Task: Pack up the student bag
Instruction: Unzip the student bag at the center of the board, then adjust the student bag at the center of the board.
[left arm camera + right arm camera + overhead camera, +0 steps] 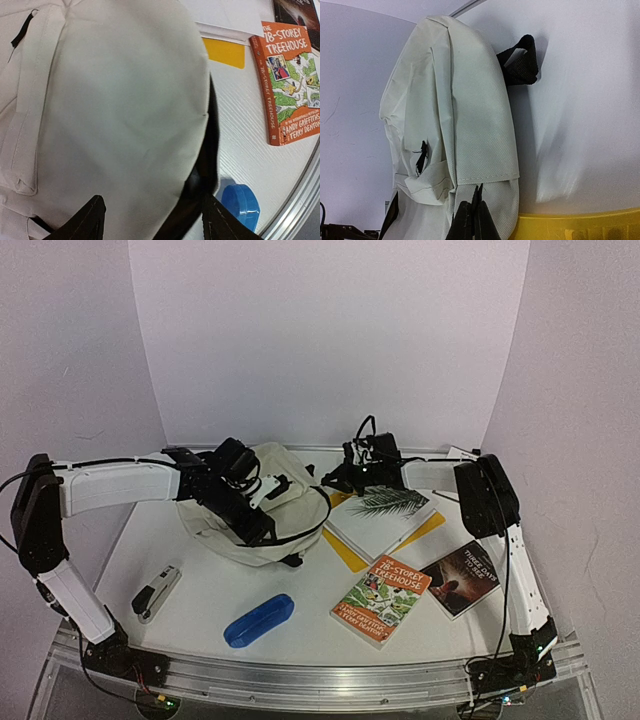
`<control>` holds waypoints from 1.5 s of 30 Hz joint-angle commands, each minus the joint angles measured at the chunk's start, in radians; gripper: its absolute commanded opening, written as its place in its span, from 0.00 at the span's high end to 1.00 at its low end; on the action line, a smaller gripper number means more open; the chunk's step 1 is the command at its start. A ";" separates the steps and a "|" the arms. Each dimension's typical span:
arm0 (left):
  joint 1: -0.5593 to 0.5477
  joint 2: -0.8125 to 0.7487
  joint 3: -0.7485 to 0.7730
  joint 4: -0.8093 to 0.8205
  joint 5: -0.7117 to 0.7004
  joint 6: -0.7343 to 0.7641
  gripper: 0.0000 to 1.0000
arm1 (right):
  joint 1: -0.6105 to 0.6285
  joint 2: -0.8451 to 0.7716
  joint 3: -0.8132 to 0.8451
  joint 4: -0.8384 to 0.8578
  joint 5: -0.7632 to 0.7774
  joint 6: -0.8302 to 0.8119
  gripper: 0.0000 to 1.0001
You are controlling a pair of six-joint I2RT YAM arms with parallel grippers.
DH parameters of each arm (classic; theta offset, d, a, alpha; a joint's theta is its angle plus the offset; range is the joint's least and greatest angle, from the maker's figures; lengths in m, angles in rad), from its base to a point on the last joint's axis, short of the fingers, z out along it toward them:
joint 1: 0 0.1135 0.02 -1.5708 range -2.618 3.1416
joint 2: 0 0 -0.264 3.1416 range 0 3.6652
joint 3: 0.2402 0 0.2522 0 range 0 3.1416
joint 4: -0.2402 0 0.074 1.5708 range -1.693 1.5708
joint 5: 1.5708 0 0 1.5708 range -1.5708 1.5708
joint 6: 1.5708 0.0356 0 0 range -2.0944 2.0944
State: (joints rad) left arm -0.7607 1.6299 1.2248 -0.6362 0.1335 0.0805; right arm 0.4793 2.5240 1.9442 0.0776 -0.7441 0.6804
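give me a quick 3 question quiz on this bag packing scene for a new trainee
1. True or false: the orange book is already inside the bag.
2. What lies on the table between the stapler and the orange book? A) a blue pencil case B) a mug C) scissors
3. Which gripper has its jaws apart, and what is it over?

Key
1. False: it lies on the table, outside the bag.
2. A
3. The left gripper, over the bag. The right gripper is shut.
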 commanded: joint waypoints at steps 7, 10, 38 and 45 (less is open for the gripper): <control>-0.024 0.113 0.124 -0.040 -0.133 0.152 0.32 | 0.007 -0.067 -0.015 0.011 0.022 -0.009 1.00; -0.025 0.155 0.156 -0.042 -0.156 0.186 0.33 | 0.007 -0.067 -0.019 0.011 0.022 -0.010 1.00; 0.408 0.190 0.300 0.102 0.121 -0.084 1.00 | -0.030 -0.254 -0.148 0.003 -0.030 -0.088 0.08; 0.557 0.383 0.360 0.104 0.167 -0.192 0.98 | 0.004 -0.275 -0.194 -0.002 -0.044 -0.113 0.10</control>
State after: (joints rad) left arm -0.2716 1.9244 1.5309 -0.5670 0.2601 -0.0278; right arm 0.4552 2.2916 1.7656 0.0658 -0.7641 0.6057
